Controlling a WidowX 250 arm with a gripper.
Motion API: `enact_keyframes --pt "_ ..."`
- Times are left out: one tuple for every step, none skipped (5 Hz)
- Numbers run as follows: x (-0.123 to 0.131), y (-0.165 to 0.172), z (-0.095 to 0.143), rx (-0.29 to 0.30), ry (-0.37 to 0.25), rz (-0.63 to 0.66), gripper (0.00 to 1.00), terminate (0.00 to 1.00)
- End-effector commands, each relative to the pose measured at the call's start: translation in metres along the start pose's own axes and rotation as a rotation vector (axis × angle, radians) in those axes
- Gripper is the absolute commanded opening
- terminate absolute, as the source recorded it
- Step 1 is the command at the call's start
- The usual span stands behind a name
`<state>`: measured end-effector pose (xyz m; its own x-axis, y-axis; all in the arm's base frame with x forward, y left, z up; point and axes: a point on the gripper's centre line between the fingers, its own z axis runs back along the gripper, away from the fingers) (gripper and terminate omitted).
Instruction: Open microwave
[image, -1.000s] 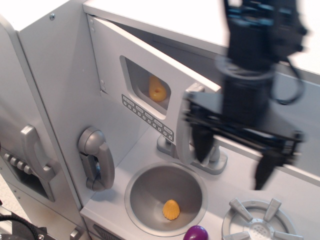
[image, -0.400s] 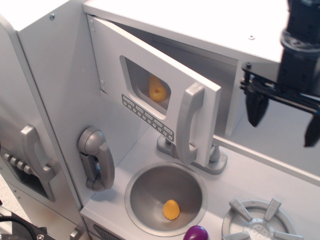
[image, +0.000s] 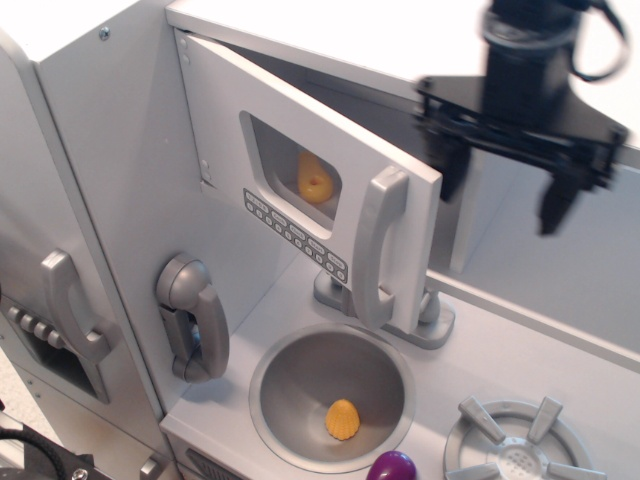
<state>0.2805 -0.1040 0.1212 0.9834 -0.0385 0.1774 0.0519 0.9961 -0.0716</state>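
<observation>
The microwave door (image: 300, 190) is a flat grey panel hinged at the left. It stands swung partly open, with a gap at its right edge. It has a small rounded window (image: 300, 170), a row of tiny buttons (image: 295, 235) and a vertical grey bar handle (image: 378, 245). A yellow object (image: 314, 180) shows through the window. My black gripper (image: 503, 188) hangs above and to the right of the door, in front of the open compartment. Its fingers (image: 452, 170) are spread apart and hold nothing. It touches nothing.
A grey phone handset (image: 195, 315) hangs on the left wall. A tall grey door with curved handle (image: 70, 305) is at far left. A round sink (image: 332, 395) holds a yellow item (image: 343, 419). A purple object (image: 392, 466) and a burner (image: 515, 445) sit at the front.
The gripper left the door handle, moved right and up, then came back left above the door's right edge. The door has stayed at the same partly open angle.
</observation>
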Motion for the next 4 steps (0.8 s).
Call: enact_keyframes --pt "-0.023 0.051 0.025 0.026 -0.061 0.028 1.0 0.0" --pt "-0.046 0.072 0.027 0.03 -0.046 0.019 1.0 0.0" --pt "-0.075 0.094 0.028 0.035 -0.034 -0.037 1.0 0.0" --pt "-0.094 0.105 0.029 0.044 -0.051 -0.1 1.0 0.0"
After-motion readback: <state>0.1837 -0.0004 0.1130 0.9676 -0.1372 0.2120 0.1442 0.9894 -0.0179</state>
